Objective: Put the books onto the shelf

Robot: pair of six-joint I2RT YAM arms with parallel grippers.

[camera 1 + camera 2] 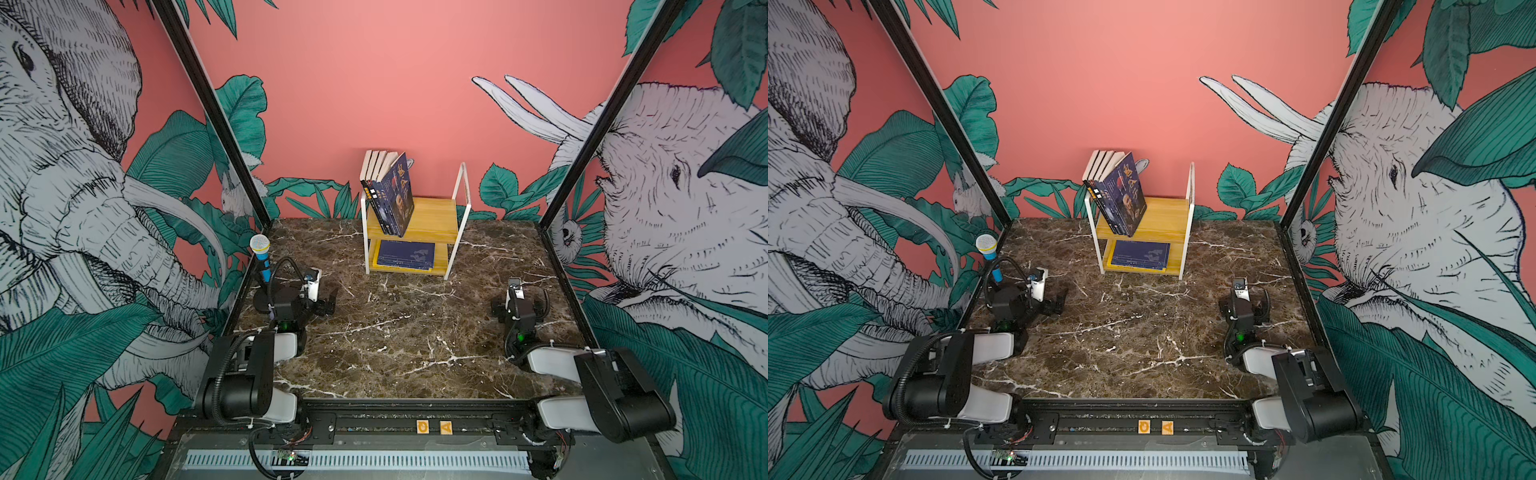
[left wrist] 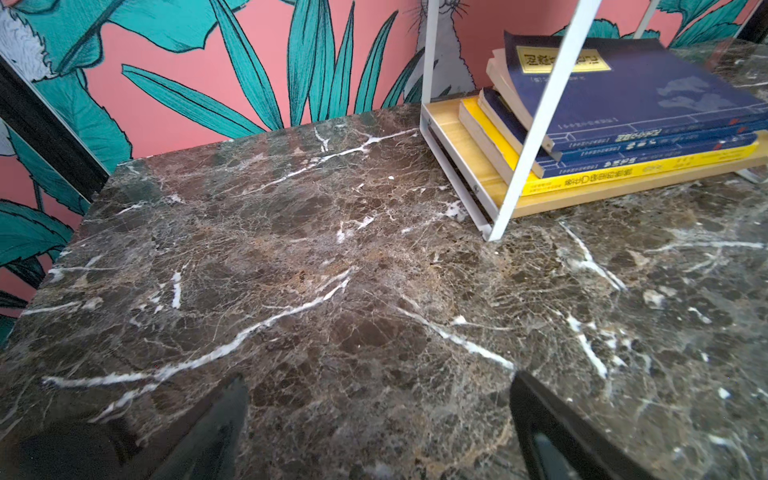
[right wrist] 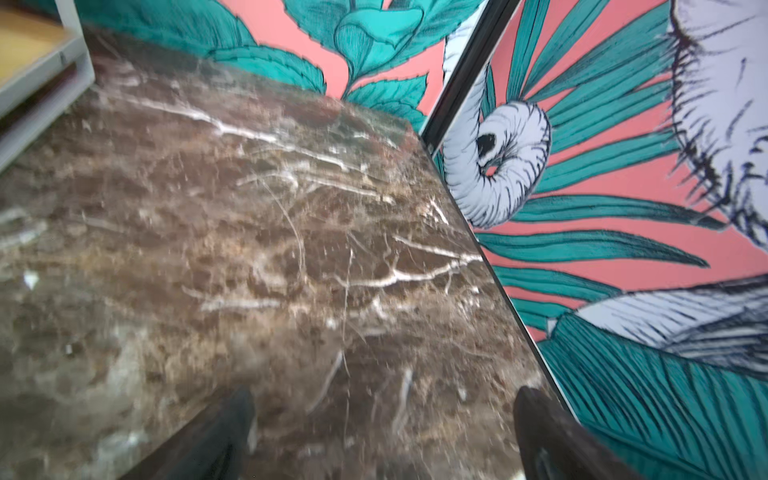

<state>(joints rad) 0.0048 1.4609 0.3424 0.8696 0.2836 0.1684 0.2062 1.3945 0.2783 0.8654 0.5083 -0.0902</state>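
Observation:
The shelf (image 1: 432, 216) (image 1: 1167, 212) stands at the back middle of the marble table. Several books (image 1: 395, 195) (image 1: 1125, 195) lean to the left on its top board, a navy one with a portrait in front. More navy books (image 1: 405, 254) (image 1: 1140, 252) lie flat in a stack on the bottom board, also seen in the left wrist view (image 2: 623, 108). My left gripper (image 1: 328, 301) (image 1: 1057, 301) (image 2: 379, 380) sits low at the left, open and empty. My right gripper (image 1: 518, 305) (image 1: 1244, 305) (image 3: 385, 395) sits low at the right, open and empty, with a corner of the shelf (image 3: 45, 54) in its view.
A yellow book (image 2: 623, 168) lies at the bottom of the flat stack. A blue toy microphone (image 1: 261, 253) (image 1: 988, 247) stands on a black base at the table's left edge, behind my left arm. Black frame posts and patterned walls close in the table (image 1: 395, 332).

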